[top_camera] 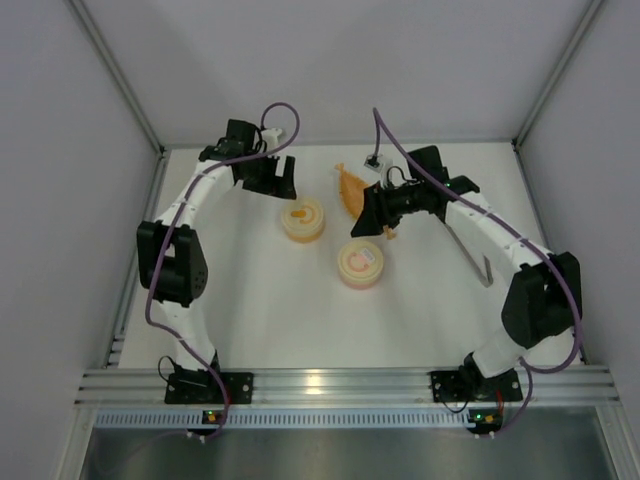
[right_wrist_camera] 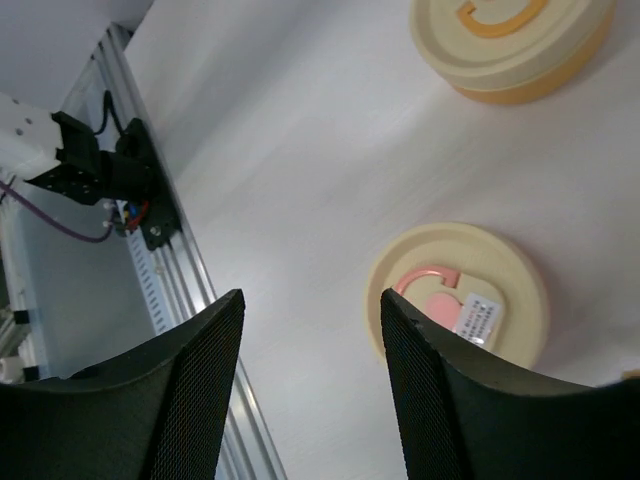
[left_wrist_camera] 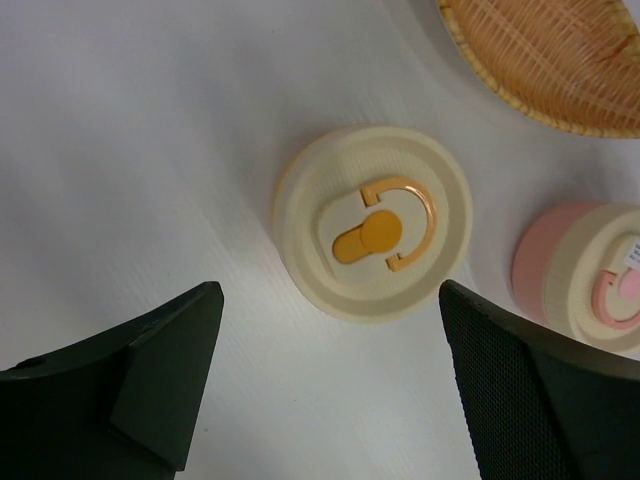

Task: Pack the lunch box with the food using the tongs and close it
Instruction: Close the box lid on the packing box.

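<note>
Two round lunch boxes stand mid-table with lids on: a yellow one point(top_camera: 303, 220) point(left_wrist_camera: 372, 235) point(right_wrist_camera: 510, 40) and a pink one point(top_camera: 360, 265) point(left_wrist_camera: 590, 275) point(right_wrist_camera: 500, 270). My left gripper point(top_camera: 275, 180) point(left_wrist_camera: 330, 290) hovers open just behind the yellow box, holding nothing. My right gripper point(top_camera: 375, 215) point(right_wrist_camera: 310, 297) is open above the table beside the pink box, also holding nothing. The silver tongs point(top_camera: 475, 265) lie on the table under my right forearm. The near end of the orange woven dish sits by the right gripper.
An orange woven boat-shaped dish point(top_camera: 350, 190) point(left_wrist_camera: 550, 60) lies behind the boxes between the two grippers. The aluminium rail point(top_camera: 320, 385) point(right_wrist_camera: 150, 230) runs along the near table edge. White walls close in the left, right and back.
</note>
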Controlling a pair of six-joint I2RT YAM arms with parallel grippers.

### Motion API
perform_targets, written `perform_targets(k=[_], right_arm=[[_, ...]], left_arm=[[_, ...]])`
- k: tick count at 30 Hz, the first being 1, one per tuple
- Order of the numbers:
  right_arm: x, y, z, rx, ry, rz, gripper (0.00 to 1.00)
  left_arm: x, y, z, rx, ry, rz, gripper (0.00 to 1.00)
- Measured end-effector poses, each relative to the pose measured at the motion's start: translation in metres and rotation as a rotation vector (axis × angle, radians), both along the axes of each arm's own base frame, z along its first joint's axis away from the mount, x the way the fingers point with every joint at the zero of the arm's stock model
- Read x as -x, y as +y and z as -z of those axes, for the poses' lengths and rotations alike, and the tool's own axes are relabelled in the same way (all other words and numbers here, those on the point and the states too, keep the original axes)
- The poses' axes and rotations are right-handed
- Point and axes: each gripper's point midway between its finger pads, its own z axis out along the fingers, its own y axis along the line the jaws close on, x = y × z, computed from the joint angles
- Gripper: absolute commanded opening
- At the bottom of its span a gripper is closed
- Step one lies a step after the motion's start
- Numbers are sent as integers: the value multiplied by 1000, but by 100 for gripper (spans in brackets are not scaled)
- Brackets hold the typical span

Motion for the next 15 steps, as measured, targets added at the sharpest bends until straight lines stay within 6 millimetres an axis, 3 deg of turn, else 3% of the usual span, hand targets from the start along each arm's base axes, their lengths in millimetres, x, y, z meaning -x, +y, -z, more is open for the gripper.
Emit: perform_targets(k=[6, 10, 15], right_arm=[[-29, -29, 36, 147, -36, 91, 58], [-42, -41, 66, 217, -12, 115, 60], [-46, -43, 90, 249, 22, 102, 60]], left_arm=[[-19, -7, 32, -6, 38, 45, 91], [-30, -16, 37, 23, 31, 93, 89], [-38, -23, 41, 44, 27, 123, 89]])
